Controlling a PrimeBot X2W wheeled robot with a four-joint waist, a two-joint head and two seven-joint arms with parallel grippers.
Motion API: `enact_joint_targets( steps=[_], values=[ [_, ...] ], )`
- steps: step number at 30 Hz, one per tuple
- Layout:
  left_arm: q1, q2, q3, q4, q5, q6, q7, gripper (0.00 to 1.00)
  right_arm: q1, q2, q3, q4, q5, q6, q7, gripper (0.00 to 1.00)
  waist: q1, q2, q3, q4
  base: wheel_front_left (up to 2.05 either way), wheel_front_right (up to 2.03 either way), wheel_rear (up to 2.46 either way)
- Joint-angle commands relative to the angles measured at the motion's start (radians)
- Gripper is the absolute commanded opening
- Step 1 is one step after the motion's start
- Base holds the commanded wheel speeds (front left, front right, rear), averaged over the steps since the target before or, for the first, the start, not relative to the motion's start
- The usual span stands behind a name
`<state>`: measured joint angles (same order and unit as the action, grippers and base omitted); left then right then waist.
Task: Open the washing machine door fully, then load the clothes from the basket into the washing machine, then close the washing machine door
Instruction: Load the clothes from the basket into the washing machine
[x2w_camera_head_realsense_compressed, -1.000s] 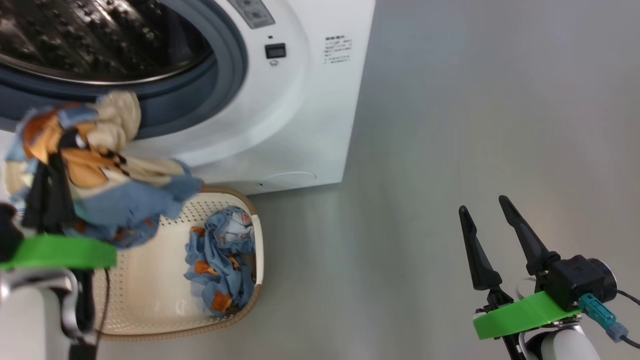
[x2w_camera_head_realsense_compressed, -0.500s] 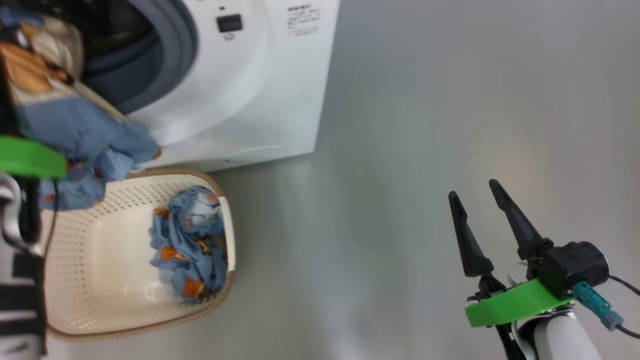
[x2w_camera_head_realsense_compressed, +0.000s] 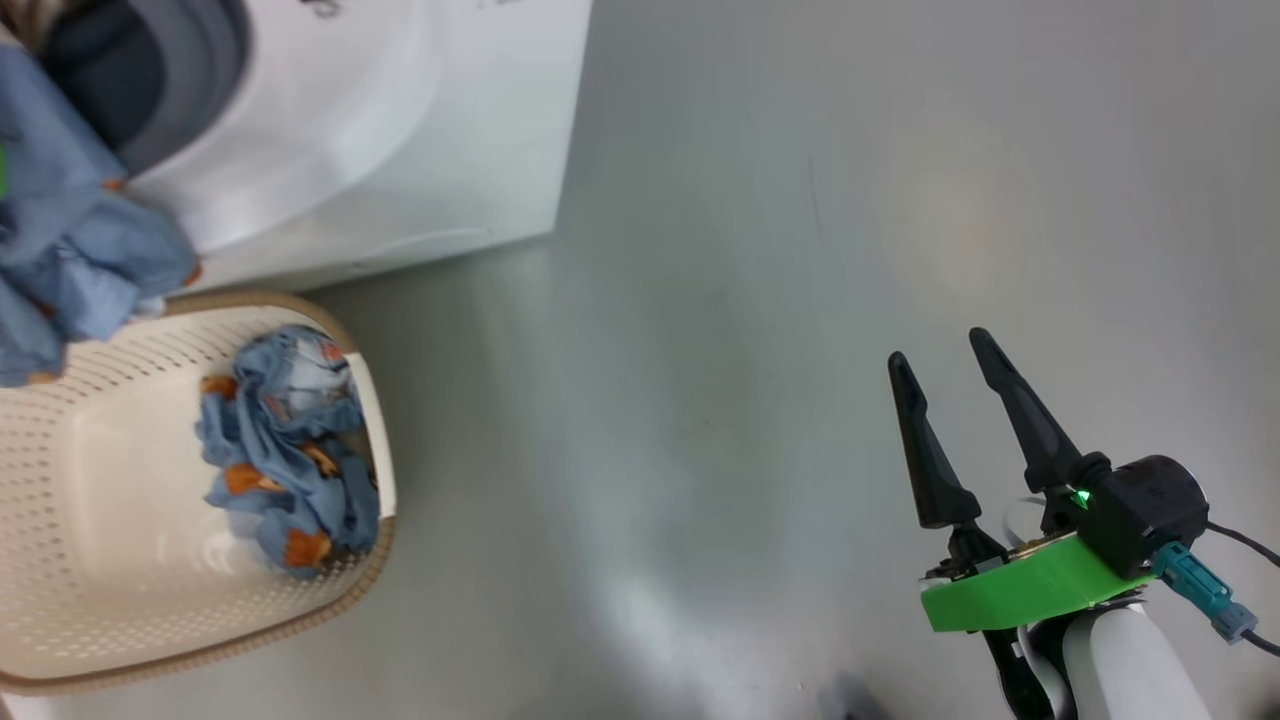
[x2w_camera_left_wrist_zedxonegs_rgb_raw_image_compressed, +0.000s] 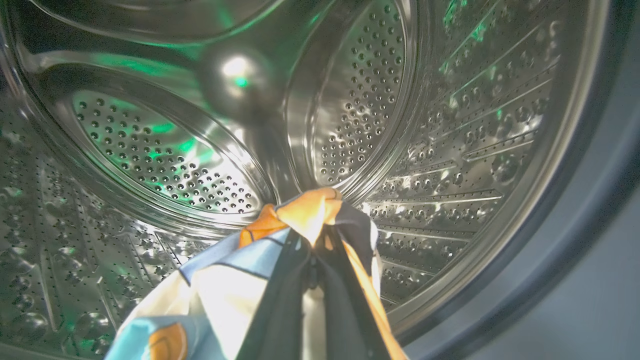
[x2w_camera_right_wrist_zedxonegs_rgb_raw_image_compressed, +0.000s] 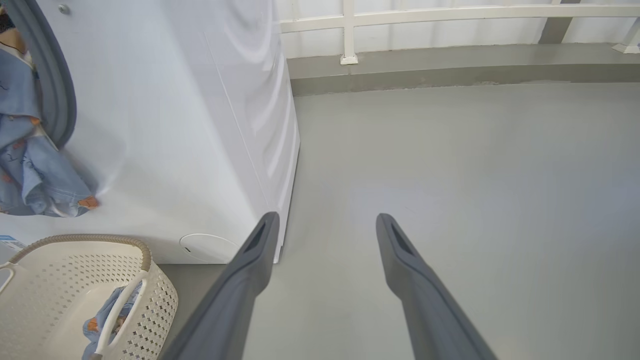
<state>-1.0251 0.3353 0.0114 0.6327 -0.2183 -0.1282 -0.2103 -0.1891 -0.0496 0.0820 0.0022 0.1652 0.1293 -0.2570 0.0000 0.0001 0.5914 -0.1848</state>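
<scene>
At the lower middle of the left wrist view, my left gripper (x2w_camera_left_wrist_zedxonegs_rgb_raw_image_compressed: 312, 241) pinches the clothes (x2w_camera_left_wrist_zedxonegs_rgb_raw_image_compressed: 220, 285) at the mouth of the washing machine (x2w_camera_left_wrist_zedxonegs_rgb_raw_image_compressed: 360, 100). Lower right in the head view, my right gripper (x2w_camera_head_realsense_compressed: 937, 347) stands spread. The blue label (x2w_camera_right_wrist_zedxonegs_rgb_raw_image_compressed: 9, 243) at the right wrist view's left edge is too small to read.

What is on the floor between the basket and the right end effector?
Nothing. In the head view, only bare grey floor lies between the basket and the open right end effector.

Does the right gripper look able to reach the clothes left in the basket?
Probably yes: the right gripper is open and empty, the clothes lie uncovered at the basket side nearest it, and only floor lies between.
</scene>
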Motion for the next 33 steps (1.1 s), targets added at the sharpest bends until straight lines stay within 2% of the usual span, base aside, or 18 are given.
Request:
enact_joint_targets(
  steps=[1, 7, 17, 20, 25, 29, 30, 31, 32, 33],
  values=[
    [-0.028, 0.065, 0.017, -0.004, -0.007, -0.002, 0.003, 0.0, -0.002, -0.001, 0.022, -0.028, 0.008, 0.001, -0.005, 1.0, 0.0, -0.0001, 0.054, -0.029, 0.0, 0.0, 0.0],
    [-0.124, 0.102, -0.024, 0.072, -0.003, -0.002, 0.005, 0.0, -0.013, -0.001, 0.031, -0.035, 0.023, 0.001, -0.005, 1.0, 0.0, -0.0001, 0.119, -0.032, 0.0, 0.0, 0.0],
    [-0.237, 0.132, -0.065, 0.113, 0.048, 0.011, -0.046, 0.0, -0.023, -0.001, 0.057, -0.031, 0.041, 0.001, -0.005, 1.0, 0.0, -0.0001, 0.162, -0.035, 0.0, 0.0, 0.0],
    [-0.277, 0.152, -0.062, 0.086, 0.068, 0.024, -0.05, 0.0, -0.022, -0.001, 0.069, -0.029, 0.045, 0.001, -0.005, 1.0, 0.0, -0.0001, 0.17, -0.04, 0.0, 0.0, 0.0],
    [-0.303, 0.166, -0.045, -0.041, 0.098, 0.046, -0.051, 0.0, -0.022, -0.001, 0.076, -0.028, 0.048, 0.001, -0.005, 1.0, 0.0, -0.0001, 0.177, -0.045, 0.0, 0.0, 0.0],
    [-0.281, 0.157, -0.032, -0.041, 0.098, 0.051, -0.051, 0.0, -0.021, -0.001, 0.077, -0.022, 0.047, 0.001, -0.005, 1.0, 0.0, -0.0001, 0.171, -0.045, 0.0, 0.0, 0.0],
    [-0.272, 0.153, -0.028, -0.026, 0.094, 0.052, -0.051, 0.05, -0.022, -0.001, 0.077, -0.02, 0.047, 0.001, -0.005, 1.0, 0.0, -0.0001, 0.167, -0.044, 0.0, 0.0, 0.0],
    [-0.267, 0.147, -0.021, -0.011, 0.088, 0.054, -0.051, 0.37, -0.022, -0.001, 0.077, -0.019, 0.047, 0.001, -0.005, 1.0, 0.0, -0.0001, 0.165, -0.043, 0.0, 0.0, 0.0],
    [-0.263, 0.145, -0.023, -0.006, 0.091, 0.054, -0.051, 1.0, -0.023, -0.001, 0.077, -0.017, 0.047, 0.001, -0.005, 1.0, 0.0, -0.0001, 0.164, -0.041, 0.0, 0.0, 0.0],
    [-0.255, 0.138, -0.022, 0.003, 0.088, 0.052, -0.051, 1.0, -0.024, -0.001, 0.077, -0.016, 0.047, 0.001, -0.005, 1.0, 0.0, -0.0001, 0.161, -0.038, 0.0, 0.0, 0.0]
  ],
)
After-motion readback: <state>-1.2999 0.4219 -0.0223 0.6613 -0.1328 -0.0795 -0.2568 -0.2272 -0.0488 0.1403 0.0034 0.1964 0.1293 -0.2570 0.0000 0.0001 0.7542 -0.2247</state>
